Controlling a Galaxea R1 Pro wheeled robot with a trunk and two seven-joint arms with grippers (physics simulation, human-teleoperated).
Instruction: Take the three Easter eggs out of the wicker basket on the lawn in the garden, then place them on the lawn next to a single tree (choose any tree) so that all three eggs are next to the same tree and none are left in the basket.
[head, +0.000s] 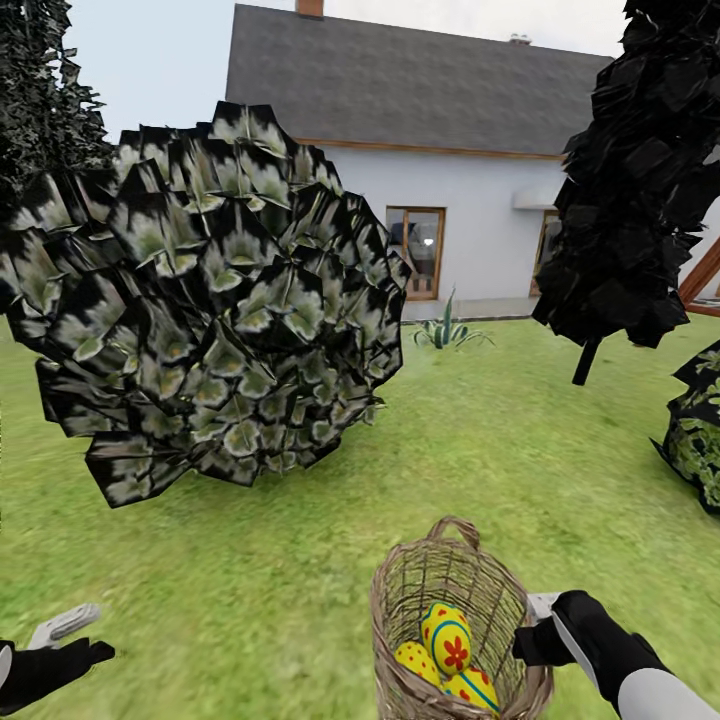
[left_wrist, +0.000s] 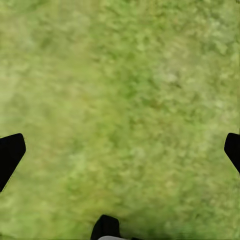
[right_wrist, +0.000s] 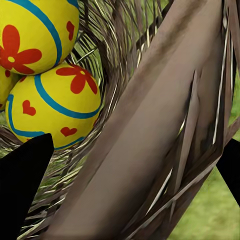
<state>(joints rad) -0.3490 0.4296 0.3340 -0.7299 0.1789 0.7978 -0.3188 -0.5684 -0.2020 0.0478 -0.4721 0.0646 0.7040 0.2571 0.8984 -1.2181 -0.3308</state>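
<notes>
Three yellow Easter eggs (head: 448, 655) with red flowers, hearts and blue bands sit in a tan-brown woven wicker basket (head: 400, 600); mottled green lawn (head: 250, 580); black right pincer (head: 545, 640).

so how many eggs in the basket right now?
3, all inside the wicker basket: one on top, one lower on the robot's left, one lower right, partly hidden by the rim.

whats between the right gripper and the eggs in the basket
The basket's wicker wall. In the right wrist view the rim sits between the fingers, with the eggs behind it inside. In the head view the right gripper is at the basket's outer side.
</notes>
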